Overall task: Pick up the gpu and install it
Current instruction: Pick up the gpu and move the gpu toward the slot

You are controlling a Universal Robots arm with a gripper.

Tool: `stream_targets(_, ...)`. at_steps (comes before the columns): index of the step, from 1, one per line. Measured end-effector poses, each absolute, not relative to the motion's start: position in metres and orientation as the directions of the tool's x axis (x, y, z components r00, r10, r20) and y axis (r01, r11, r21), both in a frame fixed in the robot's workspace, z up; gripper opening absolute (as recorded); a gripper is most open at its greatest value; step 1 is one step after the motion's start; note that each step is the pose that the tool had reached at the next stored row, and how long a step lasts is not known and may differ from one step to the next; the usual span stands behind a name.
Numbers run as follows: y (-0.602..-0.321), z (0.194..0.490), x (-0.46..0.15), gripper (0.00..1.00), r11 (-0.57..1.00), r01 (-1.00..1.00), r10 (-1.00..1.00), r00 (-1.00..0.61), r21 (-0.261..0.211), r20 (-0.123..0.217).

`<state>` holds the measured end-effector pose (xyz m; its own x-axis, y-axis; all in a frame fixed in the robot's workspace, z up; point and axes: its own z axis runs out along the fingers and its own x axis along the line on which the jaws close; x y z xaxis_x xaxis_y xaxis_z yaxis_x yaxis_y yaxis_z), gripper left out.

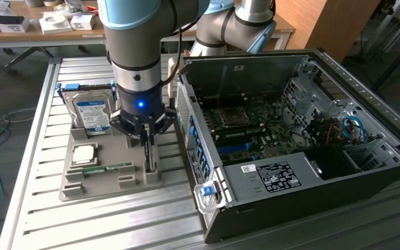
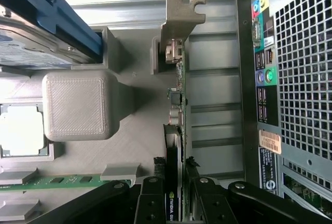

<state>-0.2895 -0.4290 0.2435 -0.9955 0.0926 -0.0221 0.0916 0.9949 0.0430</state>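
The gpu (image 1: 150,162) stands on edge in a slot of the grey holder (image 1: 99,190), close beside the open computer case (image 1: 276,172). In the wrist view the gpu (image 2: 179,97) appears edge-on, with its silver bracket (image 2: 180,19) at the far end and a black part near the fingers. My gripper (image 1: 148,145) reaches straight down over it. One black finger sits on each side of the card, and the gripper (image 2: 175,175) is shut on the gpu. The card still sits in its slot.
The holder also carries a silver hard drive with a blue label (image 1: 92,112), a processor chip (image 1: 83,152) and a green memory stick (image 1: 102,169). The case's rear port panel (image 2: 264,73) is right beside the gpu. The motherboard (image 1: 245,130) lies exposed inside.
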Motion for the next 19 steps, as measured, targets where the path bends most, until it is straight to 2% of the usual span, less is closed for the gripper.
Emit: stream_targets(19,-0.429,0.292,-0.290,0.26,0.995,0.092,0.093,-0.995,0.043,-0.022)
